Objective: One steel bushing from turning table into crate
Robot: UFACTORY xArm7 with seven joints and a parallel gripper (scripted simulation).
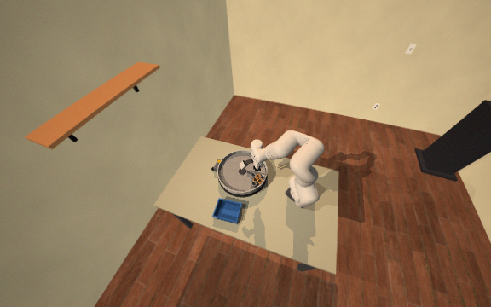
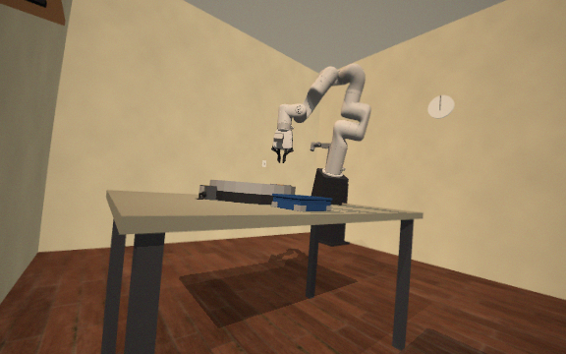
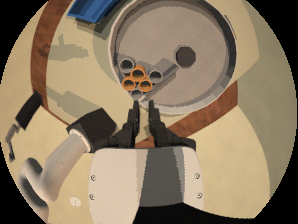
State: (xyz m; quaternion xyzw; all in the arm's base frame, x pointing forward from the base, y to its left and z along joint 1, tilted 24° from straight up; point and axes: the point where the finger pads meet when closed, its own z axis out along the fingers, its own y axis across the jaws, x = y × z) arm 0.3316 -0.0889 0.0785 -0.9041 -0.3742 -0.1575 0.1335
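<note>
The turning table (image 1: pixel 233 176) (image 2: pixel 244 186) (image 3: pixel 165 30) is a round grey tray with a raised rim. Near its rim, several bushings stand in a tight cluster. Three are grey steel: one bushing (image 3: pixel 127 64), a second bushing (image 3: pixel 155 76) and a third bushing (image 3: pixel 136 93) close to the rim. Three are orange: one (image 3: pixel 137 74) in the middle, with two (image 3: pixel 129 84) (image 3: pixel 145 85) beside each other. My gripper (image 2: pixel 281 160) (image 3: pixel 143 107) points down high above the turning table's edge, open by a narrow gap and empty. The blue crate (image 1: pixel 227 220) (image 2: pixel 303 203) (image 3: pixel 90 18) stands beside the turning table.
A dark hub (image 3: pixel 185 56) stands at the turning table's centre, and a grey bar (image 3: pixel 162 79) runs from near it past the cluster. A small device (image 2: pixel 208 192) with a yellow part sits at the turning table's outer side. An orange shelf (image 1: pixel 96 102) is on the wall.
</note>
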